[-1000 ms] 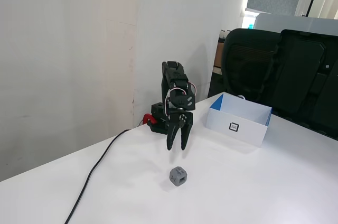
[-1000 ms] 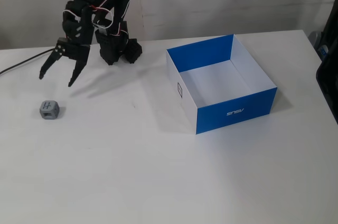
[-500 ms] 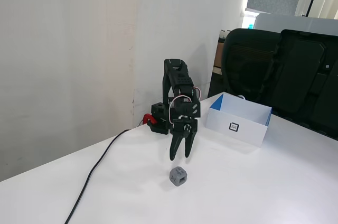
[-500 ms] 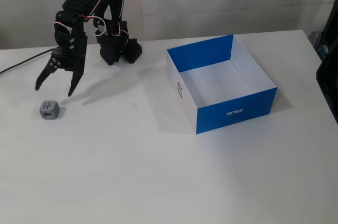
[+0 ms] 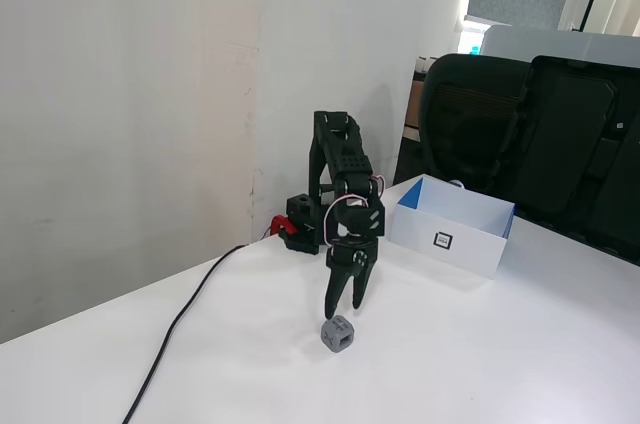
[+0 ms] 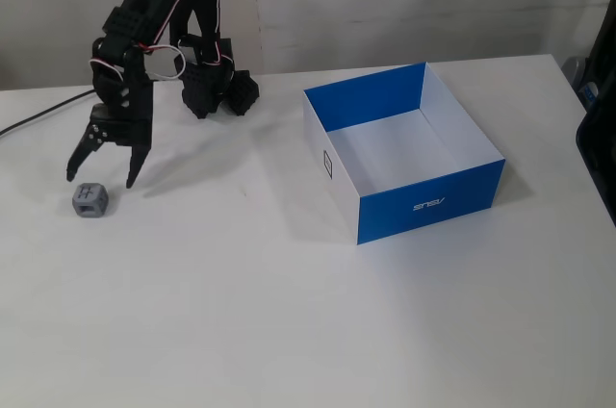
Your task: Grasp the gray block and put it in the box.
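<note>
In a fixed view a black cable point(image 5: 180, 319) trails off the table's point(image 6: 289, 331) left side. The block point(image 6: 89, 199) lies far left, just below the spread gripper point(image 6: 99, 178), which has dropped closer to it than before. Well right, the box point(image 6: 430, 201) stands empty, nothing between.

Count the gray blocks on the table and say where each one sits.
1. The gray block sits on the white table, just below the open gripper, far left of the box in a fixed view. None seems hidden.
</note>
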Controlling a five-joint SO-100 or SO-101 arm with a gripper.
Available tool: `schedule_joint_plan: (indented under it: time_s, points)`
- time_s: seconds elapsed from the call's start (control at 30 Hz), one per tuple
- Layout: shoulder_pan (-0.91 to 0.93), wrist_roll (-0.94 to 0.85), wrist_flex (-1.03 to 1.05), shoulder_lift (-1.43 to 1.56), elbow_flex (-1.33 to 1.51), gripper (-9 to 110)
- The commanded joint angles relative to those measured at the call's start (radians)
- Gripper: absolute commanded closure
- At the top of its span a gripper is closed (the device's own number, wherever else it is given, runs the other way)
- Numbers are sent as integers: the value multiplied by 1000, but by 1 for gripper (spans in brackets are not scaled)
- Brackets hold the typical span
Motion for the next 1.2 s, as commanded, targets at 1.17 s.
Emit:
schedule_joint_plan:
  time_s: [1.17]
  points:
    - [-41,-5,31,-285,-284,64]
